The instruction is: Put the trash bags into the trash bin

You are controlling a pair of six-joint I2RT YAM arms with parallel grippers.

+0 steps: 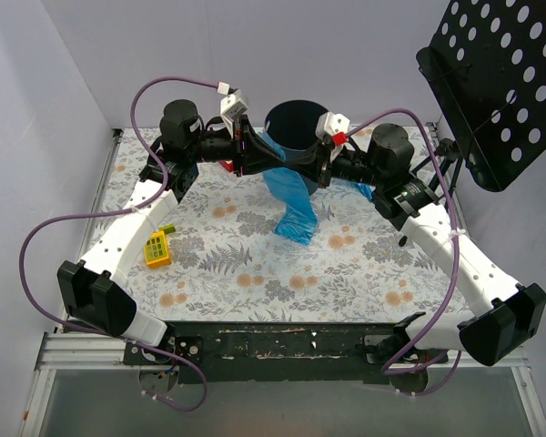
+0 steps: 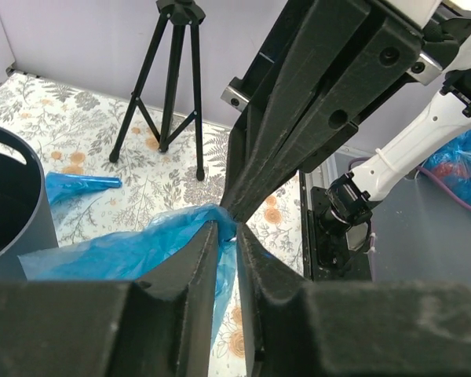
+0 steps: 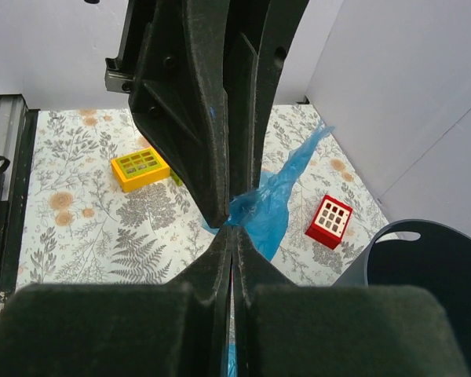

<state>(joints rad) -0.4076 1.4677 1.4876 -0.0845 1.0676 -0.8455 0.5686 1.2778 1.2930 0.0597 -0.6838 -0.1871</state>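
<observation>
Jaws first: the left gripper (image 2: 234, 228) is still closing on a fold of the bag (image 1: 296, 218), and the right gripper (image 3: 234, 224) is clamped tight on it. The bag hangs against the bin's (image 2: 20, 212) near wall, tail on the table. By the look of it nothing is in; lifting over the rim and dropping remain.

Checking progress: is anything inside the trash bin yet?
Only dark interior shows in the trash bin; the left fingers and right fingers cover its near side. The trash bag hangs outside.
</observation>
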